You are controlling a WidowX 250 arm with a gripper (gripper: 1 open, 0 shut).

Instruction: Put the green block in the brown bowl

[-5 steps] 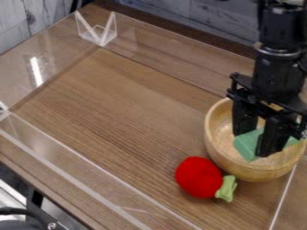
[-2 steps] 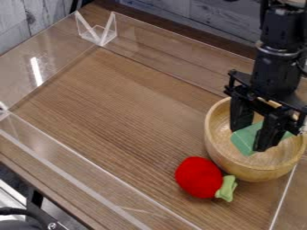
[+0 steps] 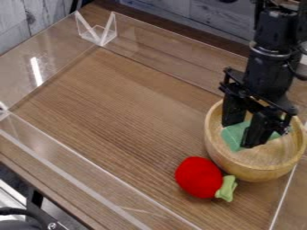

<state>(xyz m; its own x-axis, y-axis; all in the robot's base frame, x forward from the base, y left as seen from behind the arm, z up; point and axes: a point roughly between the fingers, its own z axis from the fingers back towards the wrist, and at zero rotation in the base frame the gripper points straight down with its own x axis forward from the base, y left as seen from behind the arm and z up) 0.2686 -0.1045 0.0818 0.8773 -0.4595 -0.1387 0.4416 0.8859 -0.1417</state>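
Shifted left, end effector [image 3: 256, 133] grips matte green block [image 3: 236, 140] inside grained wooden bowl [image 3: 247, 163]

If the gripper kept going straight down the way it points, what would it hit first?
Probably the inside floor of the brown bowl. The gripper points nearly straight down inside it, with the green block between its fingers; depth is uncertain.

We see a single robot arm [image 3: 276, 40] finished mostly in matte black, its lower segment a cylindrical column ringed by faint horizontal seams. Beneath it we note a wider, blocky black bracket from which the gripper [image 3: 257, 126] extends as long, narrow black fingers [image 3: 232, 115]. We can make out no markings, screws or cables at this resolution.
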